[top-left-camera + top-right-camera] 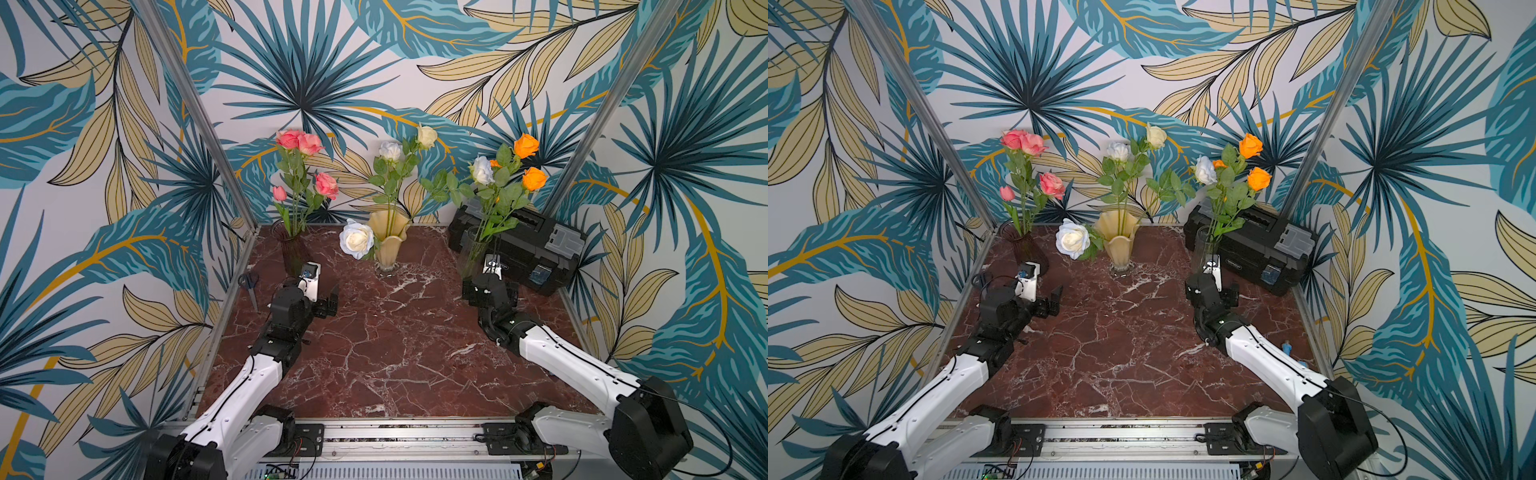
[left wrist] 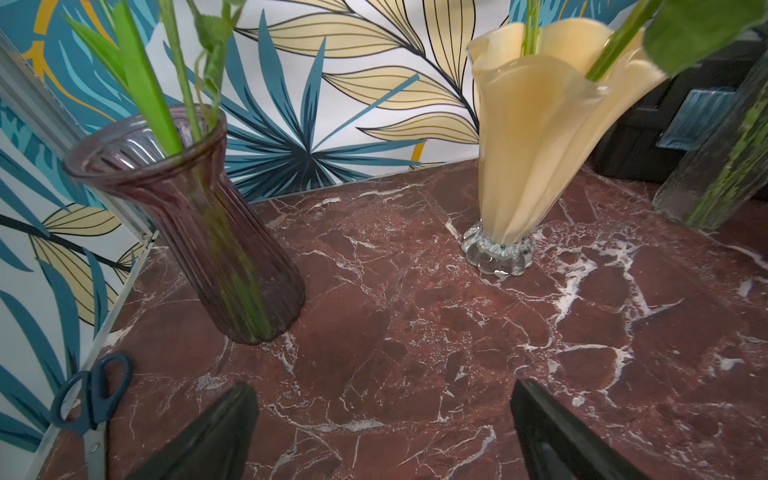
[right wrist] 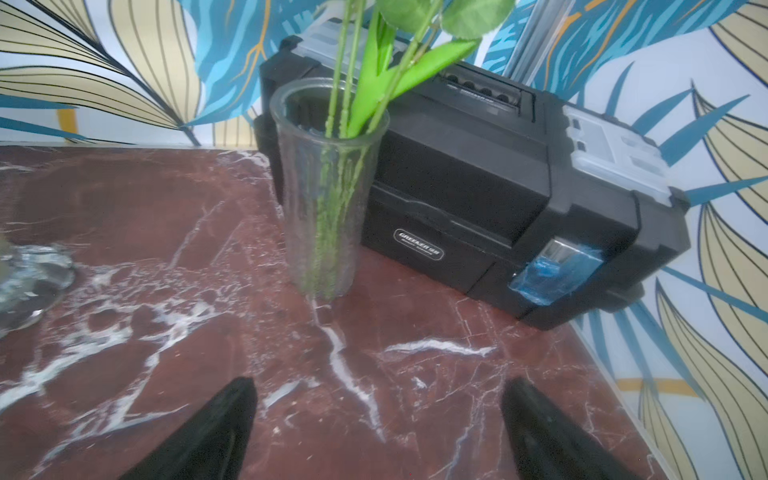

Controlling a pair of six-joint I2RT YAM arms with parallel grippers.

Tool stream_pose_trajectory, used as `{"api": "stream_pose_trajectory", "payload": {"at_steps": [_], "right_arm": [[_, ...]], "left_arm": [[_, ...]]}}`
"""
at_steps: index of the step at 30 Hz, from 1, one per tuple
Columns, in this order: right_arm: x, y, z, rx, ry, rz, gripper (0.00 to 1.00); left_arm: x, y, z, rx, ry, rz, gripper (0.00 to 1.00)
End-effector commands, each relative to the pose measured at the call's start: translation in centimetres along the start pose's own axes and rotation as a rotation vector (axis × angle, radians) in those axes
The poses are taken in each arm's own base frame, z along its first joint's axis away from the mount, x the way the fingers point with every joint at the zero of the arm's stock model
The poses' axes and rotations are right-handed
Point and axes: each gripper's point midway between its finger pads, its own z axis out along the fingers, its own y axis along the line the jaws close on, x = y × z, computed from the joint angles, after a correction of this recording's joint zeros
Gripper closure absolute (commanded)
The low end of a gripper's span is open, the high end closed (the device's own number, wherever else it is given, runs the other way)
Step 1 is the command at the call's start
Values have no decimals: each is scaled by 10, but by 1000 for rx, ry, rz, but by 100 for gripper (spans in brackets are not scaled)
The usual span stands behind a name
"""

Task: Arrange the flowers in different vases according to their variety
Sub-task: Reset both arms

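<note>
Marble tabletop (image 1: 395, 340): three vases (image 1: 390, 245), four pink flowers (image 1: 309, 143) (one bud); left end effector (image 2: 382, 399), right end effector (image 3: 380, 386) spread.

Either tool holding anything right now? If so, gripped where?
Nothing is held. The left tool and the right tool are both open and empty above the tabletop.

arms (image 1: 565, 368): white shells, black joints | cables (image 1: 590, 360): thin black | fingers (image 2: 216, 436): black, tapered

top views: high, down over table (image 1: 395, 332); left wrist: close on purple vase (image 2: 208, 249); right wrist: close on clear vase (image 3: 324, 208)
</note>
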Motion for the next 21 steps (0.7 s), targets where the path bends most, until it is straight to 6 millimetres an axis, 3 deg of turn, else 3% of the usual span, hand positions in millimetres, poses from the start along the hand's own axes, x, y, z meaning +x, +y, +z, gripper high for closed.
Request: {"api": "stream_pose_trajectory", "payload": {"at_steps": [1, 8, 18, 21], "right_arm": [[6, -12, 13, 99, -63, -25, 1], [29, -19, 30, 112, -103, 7, 1], [29, -34, 40, 92, -188, 59, 1], [38, -41, 54, 72, -186, 107, 1]], "left_arm": [[-2, 5, 9, -37, -42, 40, 0], [14, 23, 24, -107, -43, 55, 0], [44, 44, 54, -135, -23, 23, 0], [53, 50, 60, -165, -26, 15, 0]]}}
